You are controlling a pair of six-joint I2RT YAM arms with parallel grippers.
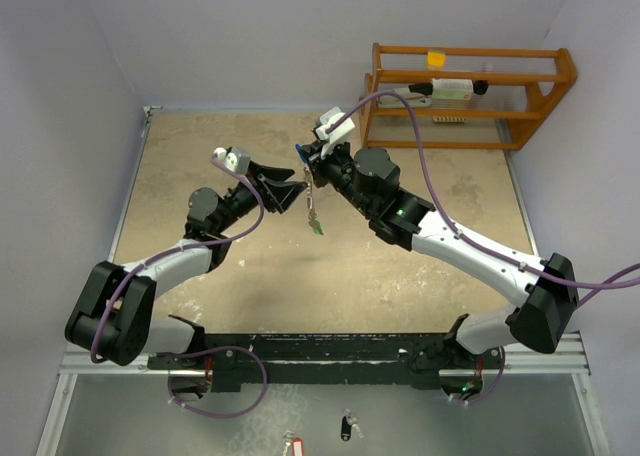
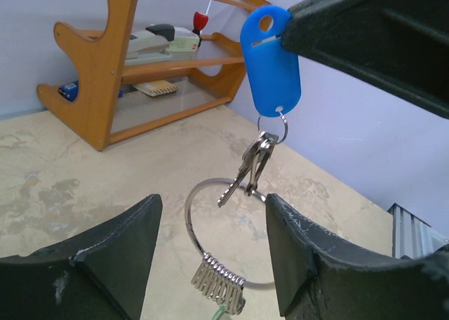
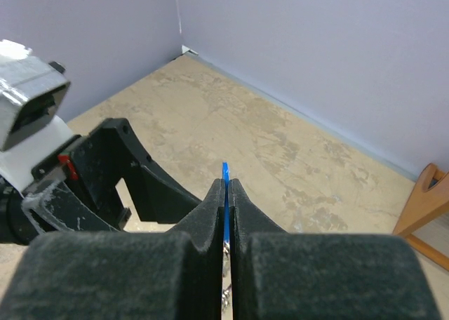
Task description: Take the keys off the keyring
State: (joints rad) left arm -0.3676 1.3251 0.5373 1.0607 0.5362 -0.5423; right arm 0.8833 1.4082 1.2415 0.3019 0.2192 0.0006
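While right gripper (image 3: 225, 191) pinches blue key tag (image 2: 271, 60) | left gripper (image 2: 210, 206) spread wide beside keyring (image 2: 217, 283) | wooden rack (image 1: 520, 54) holds small items

Glossy blue plastic tag (image 2: 271, 60), shiny metal keys (image 2: 252, 167) and keyring (image 2: 188, 222), matt black fingers (image 2: 91, 264), smooth wooden rack (image 2: 105, 67).

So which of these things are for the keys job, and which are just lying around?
For the job:
blue tag with silver keys, pinched in the right tool
wire keyring, green tag hanging below
left tool, open, facing the ring

Just lying about:
wooden rack with its bits
black-tagged key and red-tagged key, near edge
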